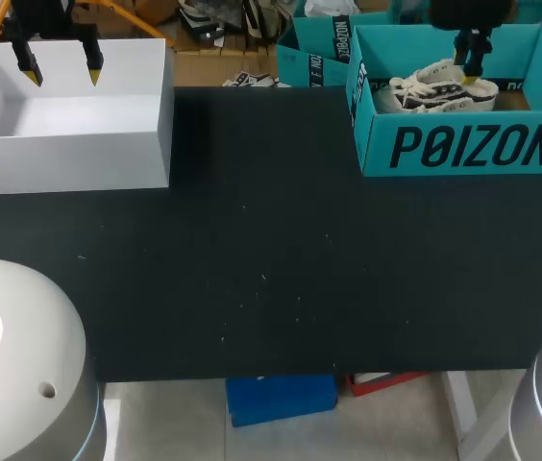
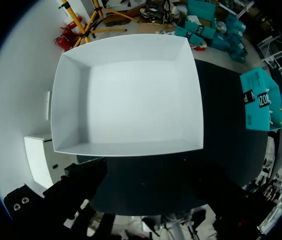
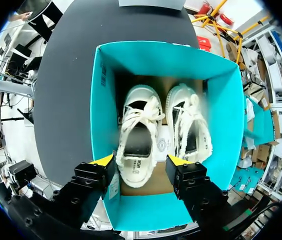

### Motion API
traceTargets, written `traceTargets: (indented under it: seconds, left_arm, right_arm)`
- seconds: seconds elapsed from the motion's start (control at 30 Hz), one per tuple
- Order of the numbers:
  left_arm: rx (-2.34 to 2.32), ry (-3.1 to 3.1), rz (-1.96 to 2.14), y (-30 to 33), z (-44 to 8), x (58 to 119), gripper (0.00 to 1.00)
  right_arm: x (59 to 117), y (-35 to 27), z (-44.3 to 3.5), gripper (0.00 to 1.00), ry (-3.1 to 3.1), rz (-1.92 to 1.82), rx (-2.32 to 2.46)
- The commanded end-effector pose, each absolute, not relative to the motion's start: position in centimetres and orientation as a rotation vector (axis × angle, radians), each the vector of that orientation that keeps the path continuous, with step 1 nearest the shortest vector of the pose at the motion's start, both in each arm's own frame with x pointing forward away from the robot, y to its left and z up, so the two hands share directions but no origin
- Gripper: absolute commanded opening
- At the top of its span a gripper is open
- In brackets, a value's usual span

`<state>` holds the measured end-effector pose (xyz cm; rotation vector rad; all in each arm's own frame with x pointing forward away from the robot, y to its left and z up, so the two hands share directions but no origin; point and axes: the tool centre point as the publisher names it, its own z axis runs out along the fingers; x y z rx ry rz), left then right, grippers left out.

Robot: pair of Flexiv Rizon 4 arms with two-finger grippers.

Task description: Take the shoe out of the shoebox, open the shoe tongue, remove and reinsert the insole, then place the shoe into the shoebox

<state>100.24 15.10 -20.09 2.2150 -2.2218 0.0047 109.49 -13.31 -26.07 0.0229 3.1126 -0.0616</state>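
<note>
Our right gripper hangs partly open and empty over the heel of one shoe in the teal shoebox. We should drop straight and pinch the heel collar, clear of the box wall and the other shoe. The shoe lies sole-down, lengthwise along the box, toe away from the fingers; our left gripper hangs open, empty, over the white box.

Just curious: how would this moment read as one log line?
right gripper open over shoes in shoebox | left gripper open over white box
</note>
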Motion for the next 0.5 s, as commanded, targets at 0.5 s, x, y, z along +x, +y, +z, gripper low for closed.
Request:
traceTargets:
  seconds: [0.5]
  left_arm:
    - [2.218,-2.221,0.000,15.0,-20.0,100.2,1.00]
  right_arm:
    - [111.7,-14.8,-32.7,0.47,3.149,-0.022,0.042]
